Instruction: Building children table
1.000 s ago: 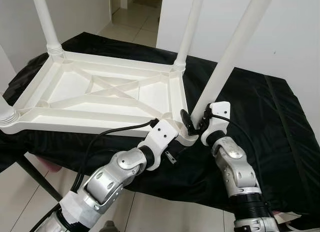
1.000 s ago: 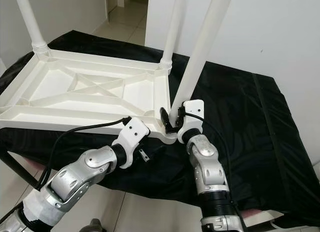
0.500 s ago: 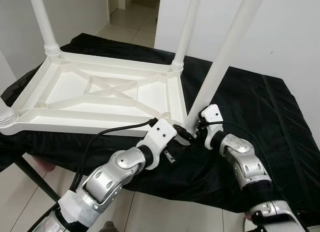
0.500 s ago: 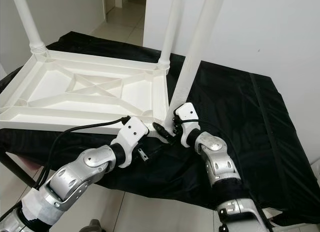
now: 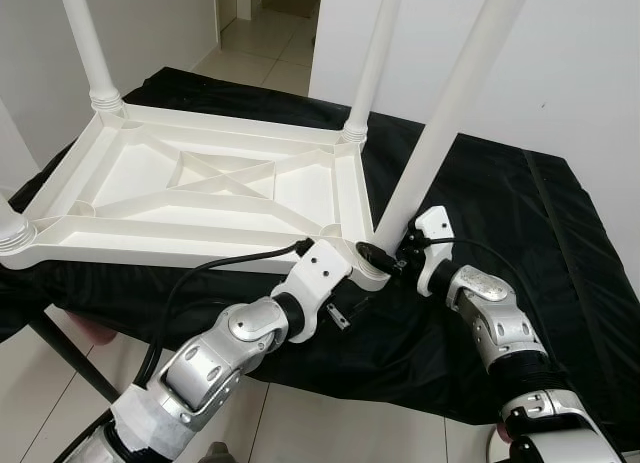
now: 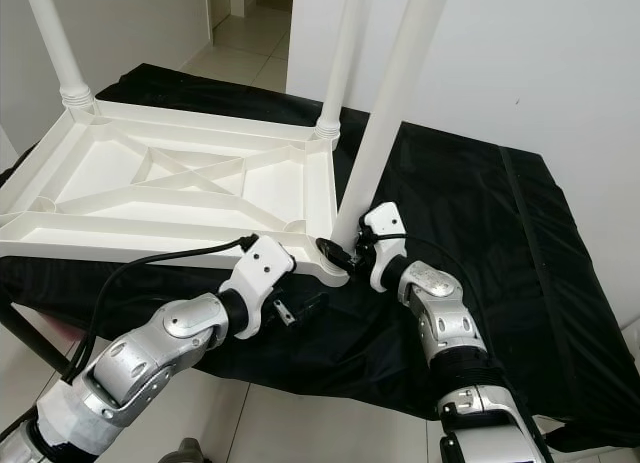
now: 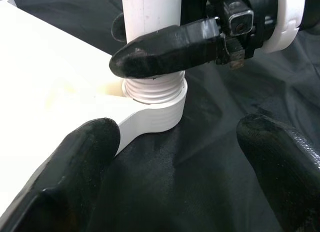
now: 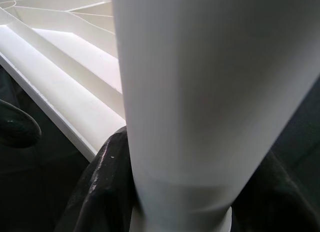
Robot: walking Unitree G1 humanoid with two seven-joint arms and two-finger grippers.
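Observation:
A white plastic table top lies upside down on a black-draped work table. Three of its white legs stand in its corner sockets, one of them the far-right leg. At the near right corner a fourth leg leans in its threaded socket. My right gripper is shut on this leg's base, with one black finger crossing in front of it. The leg rises between the fingers in the right wrist view. My left gripper is open just below that corner, its fingers straddling the socket without touching.
Black cloth covers the work table out to its right and front edges. Tiled floor lies below the front edge. A white wall stands behind on the right, and a doorway opens at the back.
My right forearm has swung out to the right and its wrist has turned around the leg's base. The left arm has hardly moved.

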